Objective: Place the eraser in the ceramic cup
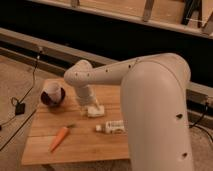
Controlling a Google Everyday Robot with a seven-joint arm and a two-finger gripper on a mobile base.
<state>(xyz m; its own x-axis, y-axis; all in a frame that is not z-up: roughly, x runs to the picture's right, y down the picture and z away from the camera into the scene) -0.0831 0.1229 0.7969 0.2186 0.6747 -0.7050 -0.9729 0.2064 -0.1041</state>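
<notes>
We see a wooden slat table (100, 147) on a speckled beige floor (12, 75); behind it a pale ledge (55, 47) runs under a dark wall band (100, 30); a small black box (19, 108) with cables lies at left; the gripper (90, 106) hangs low over the table's middle.

White tool (87, 106) by cream eraser (96, 111); orange carrot (59, 139)

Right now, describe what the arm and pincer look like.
The arm is smooth cream-white, thick and rounded, with small dark dots along its shell. The pincer, down by the eraser, is pale too; no cables on it show.
</notes>
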